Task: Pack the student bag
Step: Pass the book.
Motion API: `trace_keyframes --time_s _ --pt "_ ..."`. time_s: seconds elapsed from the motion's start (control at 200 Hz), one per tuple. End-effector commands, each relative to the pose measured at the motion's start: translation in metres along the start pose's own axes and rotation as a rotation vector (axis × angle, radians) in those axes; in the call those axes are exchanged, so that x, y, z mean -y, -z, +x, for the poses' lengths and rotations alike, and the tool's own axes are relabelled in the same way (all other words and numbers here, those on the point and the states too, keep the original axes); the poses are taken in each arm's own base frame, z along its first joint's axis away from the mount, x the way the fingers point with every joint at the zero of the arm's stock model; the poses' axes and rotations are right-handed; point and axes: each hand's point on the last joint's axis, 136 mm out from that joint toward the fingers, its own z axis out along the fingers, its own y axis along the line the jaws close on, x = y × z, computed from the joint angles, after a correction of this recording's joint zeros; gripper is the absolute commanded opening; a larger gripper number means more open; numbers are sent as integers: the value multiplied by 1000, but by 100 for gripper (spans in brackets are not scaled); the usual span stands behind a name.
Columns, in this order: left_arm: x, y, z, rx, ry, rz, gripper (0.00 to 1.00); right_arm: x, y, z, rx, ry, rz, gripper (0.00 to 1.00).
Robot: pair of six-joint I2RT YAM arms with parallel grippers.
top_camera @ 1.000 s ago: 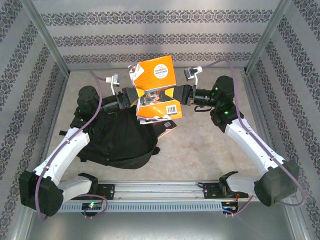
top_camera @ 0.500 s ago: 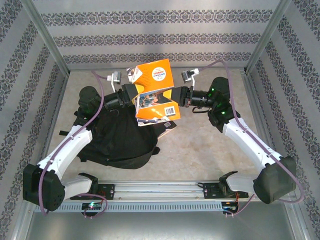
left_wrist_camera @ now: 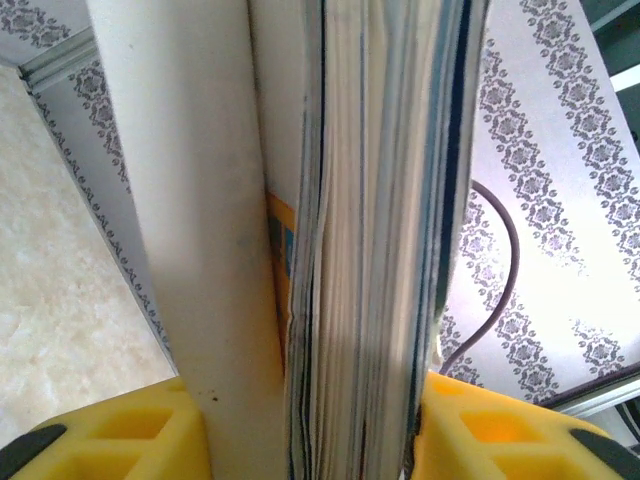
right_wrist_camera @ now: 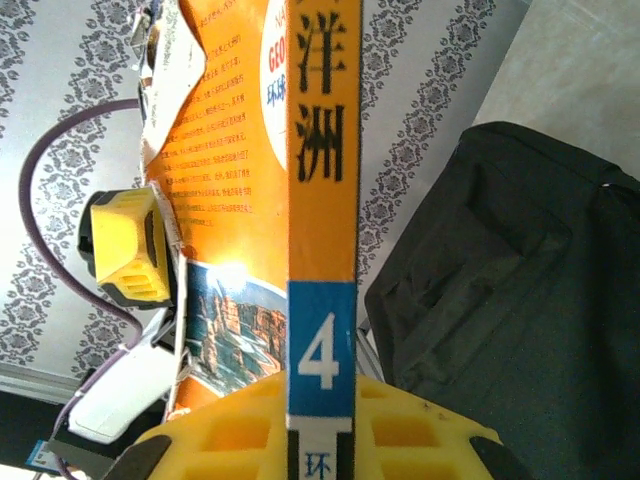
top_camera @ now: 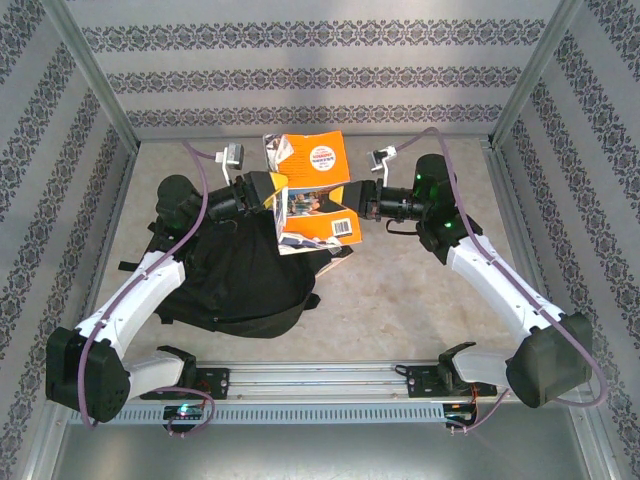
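Broadly, the table (top_camera: 430, 300) lies bare to the right of the student bag (top_camera: 235, 280) and beyond it, up to the patterned walls (top_camera: 320, 80), so those two sides offer the open room for moving. To the bag's left the side wall stands near, and on its near side runs the mounting rail (top_camera: 320, 385), which leaves little margin there. The bag itself lies slumped on the table left of centre, partly under the left arm. It is black, soft fabric and looks light and limp: it will likely sag and fold when lifted, and its mouth probably will not stay open unaided. The sounder hold is judged to be a zipper rim or a top loop, not the loose body. Whether the mouth is open cannot be told from above. An orange book (top_camera: 315, 175) hangs in the air just above the bag's far right edge, one cover flaring loose. The right gripper (top_camera: 358, 197) is clamped on its spine. The left gripper (top_camera: 272, 195) has the page side between its pads, which are still closing on it.
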Motion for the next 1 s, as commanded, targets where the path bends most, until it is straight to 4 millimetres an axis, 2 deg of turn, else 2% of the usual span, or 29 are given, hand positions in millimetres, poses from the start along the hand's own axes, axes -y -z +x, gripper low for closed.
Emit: trace_keyframes --time_s 0.0,0.19,0.32,0.465,0.52,0.595,0.675,0.734,0.799,0.874,0.994 --pt "15 -5 16 -82 -88 32 43 -19 1 -5 5 83 -18 0" --pt "3 -4 22 -109 -97 -22 35 -19 1 -4 -8 104 3 0" --pt "-3 -2 26 -124 -105 -58 23 -20 2 -3 -9 109 6 0" --pt "-5 -1 25 -119 -123 -84 16 -18 4 -2 -8 113 22 0" --pt "-1 -2 23 -111 -124 -74 19 -18 4 -2 -8 111 20 0" --pt "8 -6 24 -118 -130 -28 32 -19 1 0 -17 105 2 0" --pt "10 -9 25 -124 -138 -21 41 -20 0 0 -21 106 -2 0" --pt "9 -9 24 -121 -140 -23 42 -21 0 -1 -21 107 -2 0" --pt "7 -10 24 -118 -140 -22 36 -21 0 -2 -17 110 1 0" --pt "5 -10 24 -120 -140 -26 21 -20 0 -3 -16 107 5 0" --pt "6 -6 22 -87 -177 -42 7 -14 3 -7 10 99 36 0"
